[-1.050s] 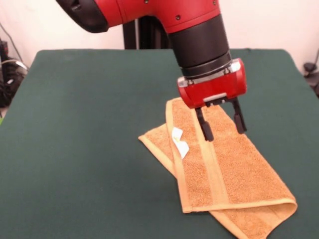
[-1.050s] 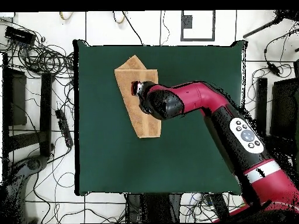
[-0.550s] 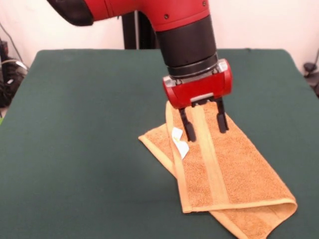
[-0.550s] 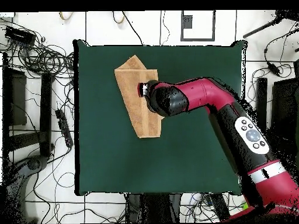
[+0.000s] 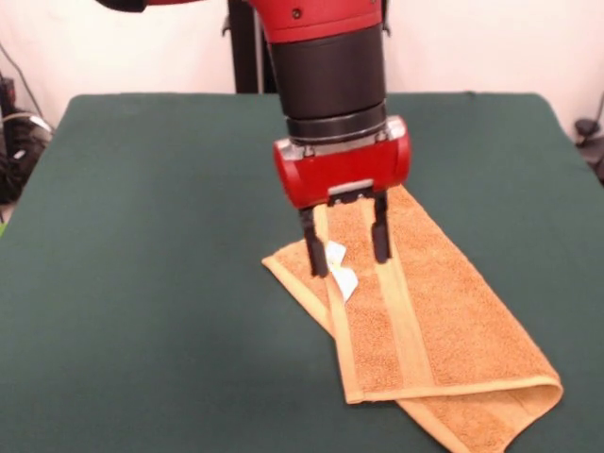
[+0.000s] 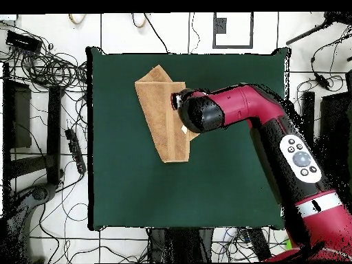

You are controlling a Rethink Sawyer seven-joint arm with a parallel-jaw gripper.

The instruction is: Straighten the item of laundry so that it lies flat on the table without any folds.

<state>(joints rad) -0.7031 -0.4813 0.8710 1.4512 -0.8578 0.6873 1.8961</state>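
Observation:
The item of laundry [image 5: 425, 321] is an orange-tan towel folded over on itself, lying on the green table [image 5: 142, 236] right of centre in the front view, with a small white tag [image 5: 340, 269] at its left folded edge. In the overhead view the towel [image 6: 159, 113] sits toward the table's upper left. My gripper [image 5: 346, 247] hangs open just above the towel's far left part, one black finger [image 5: 312, 247] left of the tag and the other on the towel's pale stripe. Nothing is between the fingers. In the overhead view the arm's red wrist [image 6: 199, 113] hides the gripper.
Dark green table top [image 6: 227, 179] stretches wide around the towel on every side but one. Cables and equipment [image 6: 48, 65] lie on the floor beyond the table's edges in the overhead view.
My gripper has moved left across the towel in the front view, from above its middle stripe to above the tagged folded edge. The towel has not moved.

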